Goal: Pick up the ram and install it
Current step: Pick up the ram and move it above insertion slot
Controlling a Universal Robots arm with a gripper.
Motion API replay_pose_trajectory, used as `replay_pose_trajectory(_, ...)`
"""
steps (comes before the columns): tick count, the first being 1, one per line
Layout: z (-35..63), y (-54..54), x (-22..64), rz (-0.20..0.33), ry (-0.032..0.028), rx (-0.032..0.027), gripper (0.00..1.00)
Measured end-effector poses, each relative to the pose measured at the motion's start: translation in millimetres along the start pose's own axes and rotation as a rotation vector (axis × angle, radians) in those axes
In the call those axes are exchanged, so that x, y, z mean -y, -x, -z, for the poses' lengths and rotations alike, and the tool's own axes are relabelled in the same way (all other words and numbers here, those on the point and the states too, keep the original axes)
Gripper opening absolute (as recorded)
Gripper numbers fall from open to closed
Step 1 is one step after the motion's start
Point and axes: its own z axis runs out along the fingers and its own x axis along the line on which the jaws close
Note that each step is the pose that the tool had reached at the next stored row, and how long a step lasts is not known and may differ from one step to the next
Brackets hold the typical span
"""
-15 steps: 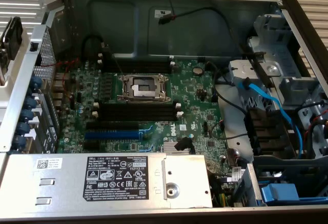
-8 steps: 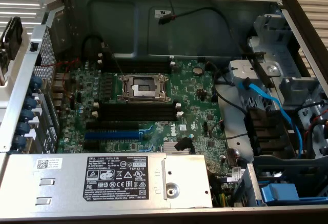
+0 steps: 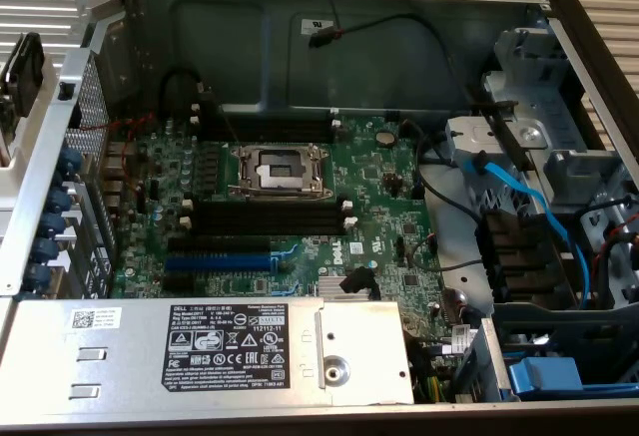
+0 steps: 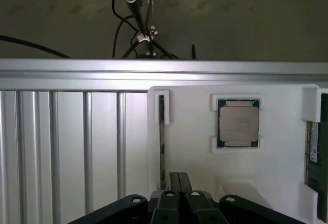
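The gripper (image 4: 180, 179) looks closed and empty, just beside the ram (image 4: 162, 142), which stands on edge in the tray (image 4: 189, 126). The ram is likely light, stiff and fragile, so pinch its 2 flat faces mid-length.

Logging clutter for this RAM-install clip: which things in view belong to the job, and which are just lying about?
Job: ram, lying in the white tray; black slots; hand, shut and empty.
Lying about: processor; blue slot; power supply; blue cable.
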Motion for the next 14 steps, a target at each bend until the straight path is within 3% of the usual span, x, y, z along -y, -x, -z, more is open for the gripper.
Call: replay_pose_trajectory(14,-24.9,-7.6,-1.3,0.000,0.0000,-0.0001,0.10)
